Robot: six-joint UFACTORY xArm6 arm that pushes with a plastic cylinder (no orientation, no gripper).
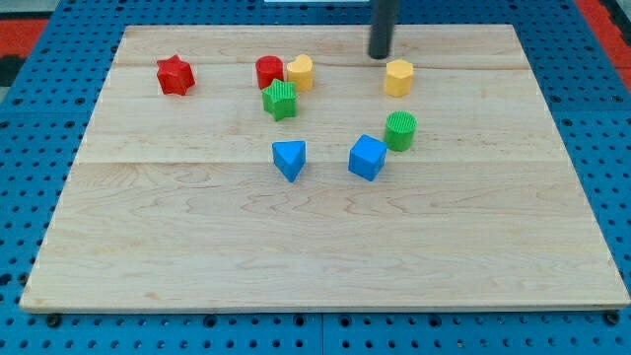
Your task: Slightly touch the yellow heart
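Observation:
The yellow heart [301, 72] lies near the view's top, left of centre. It touches a red rounded block [268, 71] on its left, and a green block [280, 100] sits just below both. My tip [381, 56] is down on the board at the view's top, well to the right of the yellow heart and apart from it. The tip stands just up and left of a yellow hexagon [398, 77], with a small gap between them.
A red star [175, 75] lies at the top left. A green cylinder [400, 130] sits next to a blue cube [367, 157] right of centre, with a blue triangle [289, 159] to their left. The wooden board [315, 256] rests on a blue perforated table.

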